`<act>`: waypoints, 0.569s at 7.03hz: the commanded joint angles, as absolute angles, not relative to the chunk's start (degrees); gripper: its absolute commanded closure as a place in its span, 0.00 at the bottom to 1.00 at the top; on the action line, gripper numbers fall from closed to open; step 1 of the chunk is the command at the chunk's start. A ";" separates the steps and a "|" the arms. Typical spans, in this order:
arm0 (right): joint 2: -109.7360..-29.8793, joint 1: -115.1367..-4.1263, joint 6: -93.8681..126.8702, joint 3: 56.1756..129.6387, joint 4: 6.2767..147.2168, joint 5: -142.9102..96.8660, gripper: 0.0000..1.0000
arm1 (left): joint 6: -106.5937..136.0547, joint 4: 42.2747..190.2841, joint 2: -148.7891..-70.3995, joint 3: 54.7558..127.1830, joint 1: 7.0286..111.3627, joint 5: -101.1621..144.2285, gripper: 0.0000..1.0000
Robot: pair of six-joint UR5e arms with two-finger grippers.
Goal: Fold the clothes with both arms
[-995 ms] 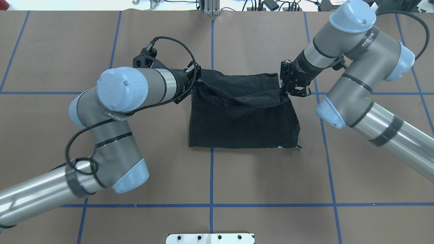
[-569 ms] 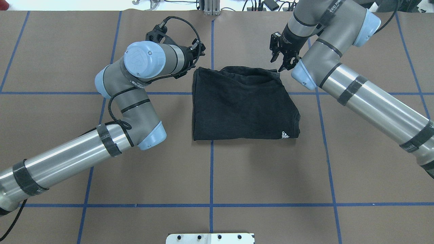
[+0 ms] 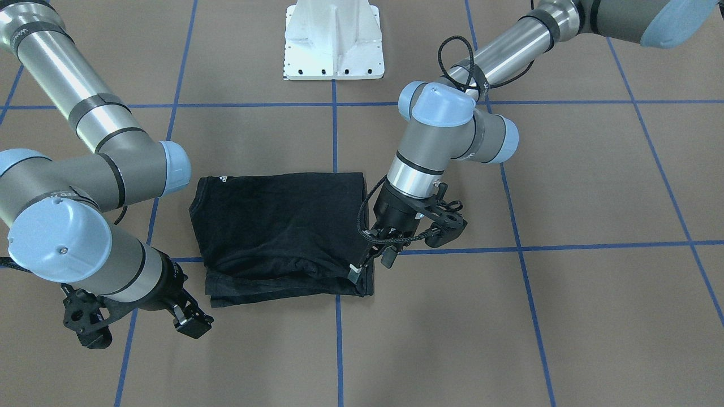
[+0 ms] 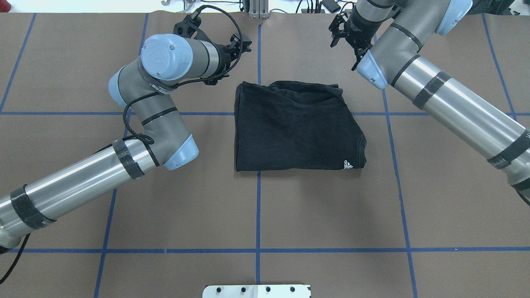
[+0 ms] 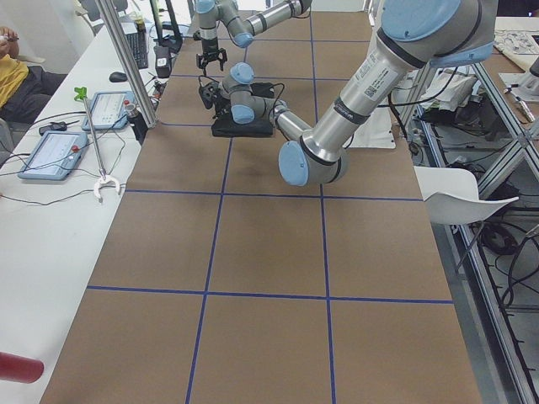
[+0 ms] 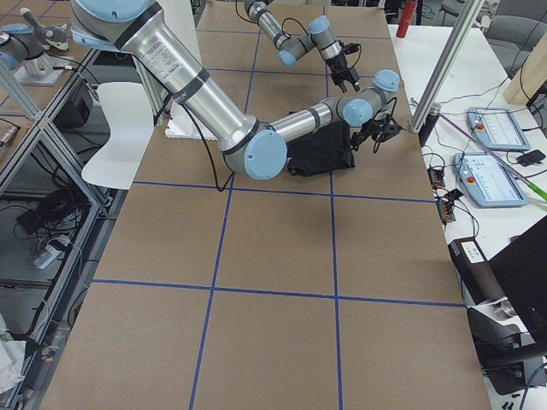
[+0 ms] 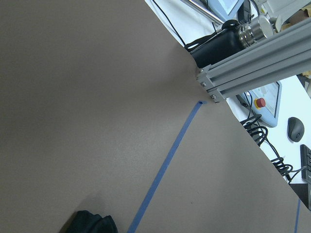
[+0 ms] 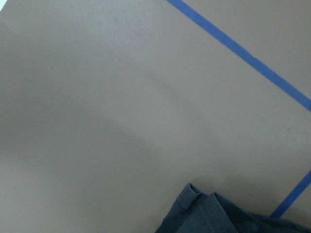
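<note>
The black T-shirt (image 4: 298,128) lies folded in a rough rectangle on the brown table, a small white logo (image 4: 349,165) at its near right corner. It also shows in the front view (image 3: 277,226). The orange and teal logo is hidden. My left gripper (image 4: 242,44) is open and empty, raised beyond the shirt's far left corner; in the front view (image 3: 371,265) it overlaps that corner. My right gripper (image 4: 344,47) is open and empty, raised beyond the far right corner, and also shows in the front view (image 3: 189,323). Each wrist view catches only a shirt corner (image 7: 90,223) (image 8: 218,216).
Blue tape lines (image 4: 258,215) grid the table. A white base plate (image 4: 256,291) sits at the near edge. An aluminium post (image 4: 258,8) and cables stand at the far edge. Control panels (image 5: 50,151) lie on the side bench.
Both grippers held the shirt's far edge lifted over the fold. They let go, the cloth settled flat, and both grippers moved toward the table's far edge.
</note>
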State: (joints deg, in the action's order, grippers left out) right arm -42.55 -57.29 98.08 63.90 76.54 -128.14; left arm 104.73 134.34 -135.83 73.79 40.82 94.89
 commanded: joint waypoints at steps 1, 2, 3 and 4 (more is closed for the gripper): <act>-47.60 -60.71 85.07 66.78 76.55 -126.83 0.00 | 92.36 133.69 -125.58 85.53 43.49 99.22 0.00; -51.73 -62.82 76.64 69.06 76.47 -126.74 0.00 | 85.06 133.59 -118.72 92.04 44.46 100.36 0.00; -55.94 -65.45 68.20 71.26 76.38 -126.74 0.00 | 76.81 133.25 -111.78 98.03 45.17 100.46 0.00; -60.60 -68.09 59.85 74.06 76.29 -126.83 0.00 | 69.68 133.24 -104.84 103.48 46.83 100.81 0.00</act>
